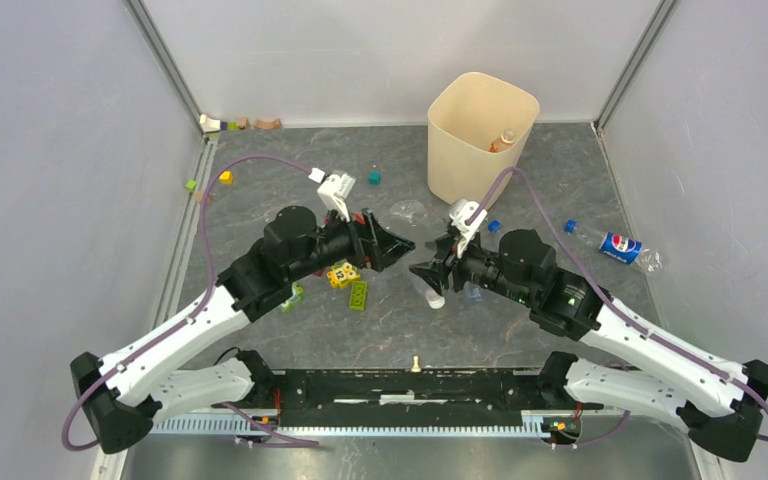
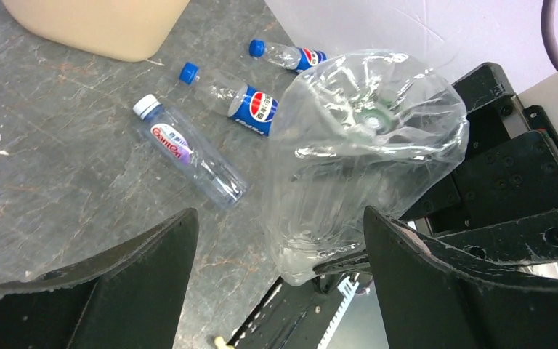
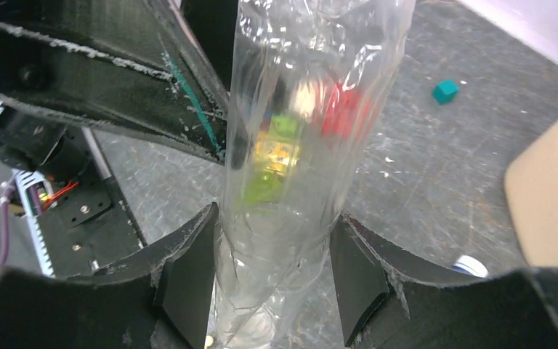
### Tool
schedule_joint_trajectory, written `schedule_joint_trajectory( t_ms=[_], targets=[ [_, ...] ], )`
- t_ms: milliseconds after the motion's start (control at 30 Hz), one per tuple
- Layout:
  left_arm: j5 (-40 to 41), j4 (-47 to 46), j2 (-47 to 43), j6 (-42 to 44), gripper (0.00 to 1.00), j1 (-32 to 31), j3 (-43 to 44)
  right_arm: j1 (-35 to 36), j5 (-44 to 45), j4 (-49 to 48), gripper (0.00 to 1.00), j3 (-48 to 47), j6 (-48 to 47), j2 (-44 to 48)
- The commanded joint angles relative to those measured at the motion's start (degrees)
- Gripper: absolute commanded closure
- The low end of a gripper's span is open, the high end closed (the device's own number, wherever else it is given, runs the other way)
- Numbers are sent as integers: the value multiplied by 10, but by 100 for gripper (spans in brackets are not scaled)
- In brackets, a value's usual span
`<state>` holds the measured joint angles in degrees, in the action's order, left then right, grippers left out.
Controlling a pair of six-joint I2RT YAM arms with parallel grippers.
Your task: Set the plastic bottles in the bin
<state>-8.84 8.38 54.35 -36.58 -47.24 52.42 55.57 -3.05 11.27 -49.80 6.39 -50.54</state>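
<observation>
Clear bottle [image 2: 363,145], crumpled, sits between the wide-apart fingers of the left gripper [image 2: 280,218], nearer its right one. Beyond those fingertips lie a white-capped bottle [image 2: 189,149] and two Pepsi bottles [image 2: 251,109]. Fingers of the right gripper [image 3: 275,218] clamp the clear bottle; the bin [image 1: 465,160] stands beyond them.

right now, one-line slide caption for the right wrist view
Right gripper clamped on a crumpled clear bottle, cream bin edge at right, teal block beyond.

High rear overview, close opposing wrist views, sharing clear bottle [image 3: 290,145]
</observation>
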Motion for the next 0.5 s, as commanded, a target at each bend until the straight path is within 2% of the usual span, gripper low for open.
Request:
schedule_joint_trajectory(
  t_ms=[0, 67, 167, 467],
  targets=[
    [12, -101, 44, -22, 10, -49, 51, 10, -6, -24, 50, -26, -1, 5],
    [16, -133, 53, -24, 8, -62, 52, 8, 6, -16, 49, -30, -1, 10],
    [18, -159, 65, -18, 1, -83, 59, 0, 37, 0, 49, -42, 3, 18],
    [50, -181, 54, 28, 0, -114, 59, -23, 108, 42, 51, -70, -1, 42]
  ],
)
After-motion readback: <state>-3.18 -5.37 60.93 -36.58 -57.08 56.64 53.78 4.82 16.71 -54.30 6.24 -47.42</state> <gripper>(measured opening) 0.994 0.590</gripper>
